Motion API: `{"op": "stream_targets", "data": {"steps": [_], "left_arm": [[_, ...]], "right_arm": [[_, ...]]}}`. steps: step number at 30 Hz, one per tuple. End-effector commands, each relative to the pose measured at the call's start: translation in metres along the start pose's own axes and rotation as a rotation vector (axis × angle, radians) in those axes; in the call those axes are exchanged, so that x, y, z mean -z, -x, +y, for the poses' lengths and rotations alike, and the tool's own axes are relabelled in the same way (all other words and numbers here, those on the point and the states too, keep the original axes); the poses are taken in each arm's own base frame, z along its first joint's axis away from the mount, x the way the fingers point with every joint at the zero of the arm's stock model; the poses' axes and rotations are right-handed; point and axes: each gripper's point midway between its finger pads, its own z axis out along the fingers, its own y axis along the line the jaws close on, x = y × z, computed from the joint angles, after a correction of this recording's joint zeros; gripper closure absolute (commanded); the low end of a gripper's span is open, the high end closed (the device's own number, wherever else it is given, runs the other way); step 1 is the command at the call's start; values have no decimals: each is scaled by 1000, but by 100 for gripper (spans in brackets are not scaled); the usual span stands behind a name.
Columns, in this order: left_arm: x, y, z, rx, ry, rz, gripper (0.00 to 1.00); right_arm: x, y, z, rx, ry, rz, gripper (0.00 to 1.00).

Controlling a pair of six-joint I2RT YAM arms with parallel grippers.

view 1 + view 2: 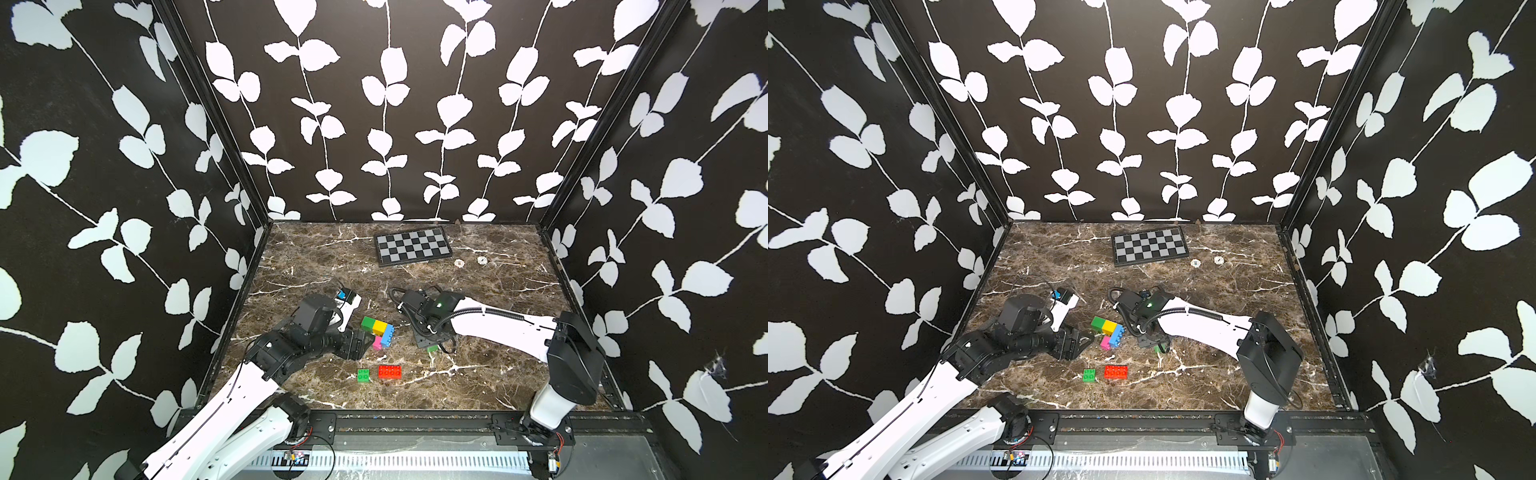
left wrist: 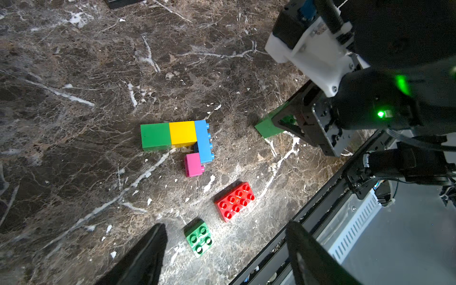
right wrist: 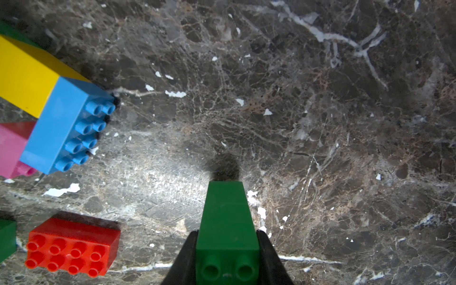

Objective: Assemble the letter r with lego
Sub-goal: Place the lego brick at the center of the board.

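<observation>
I'm seeing leaf-print walls (image 1: 124, 166) round a brown marble tabletop (image 1: 478, 374). L gripper (image 1: 365, 340) is hanging open beside the joined green-yellow-blue-pink lego (image 1: 378, 330). Loose green brick (image 1: 363, 375) and red brick (image 1: 390, 372) are lying nearer me. R gripper (image 3: 227, 246) is clamping another green brick (image 3: 227, 217).

Green brick (image 1: 433, 348) mostly hidden beneath right jaws, perhaps two stacked.

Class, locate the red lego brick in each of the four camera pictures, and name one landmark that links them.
Top view: red brick low centre, right of the loose green brick.
Top view: red brick low centre, same neighbour.
Left wrist: red brick beside the loose green brick.
Right wrist: red brick beside the held green brick.
Shared landmark: blue brick, in all four.
</observation>
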Motion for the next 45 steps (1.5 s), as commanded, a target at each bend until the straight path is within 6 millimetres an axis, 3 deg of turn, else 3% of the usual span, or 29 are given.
{"op": "stream_targets", "data": {"steps": [1,14,32,36,40,43,45], "left_arm": [[-1,0,0,-11,1,-3,22],[-2,-1,0,-10,0,1,21],[-3,-2,-1,-8,-5,13,22],[-3,-2,0,-7,-4,10,22],[-2,-1,-1,-9,-5,3,21],[2,0,0,-7,3,-12,21],[5,-1,3,5,21,-15,22]], "right_arm": [[-3,-6,-7,-13,-40,3,83],[-4,-10,-10,-33,-32,-10,75],[4,-10,-20,-22,-52,-37,45],[16,-4,-27,-7,-75,-72,36],[53,18,-39,76,-122,-186,31],[73,34,-29,196,-97,-264,33],[78,40,-9,300,-15,-301,34]]}}
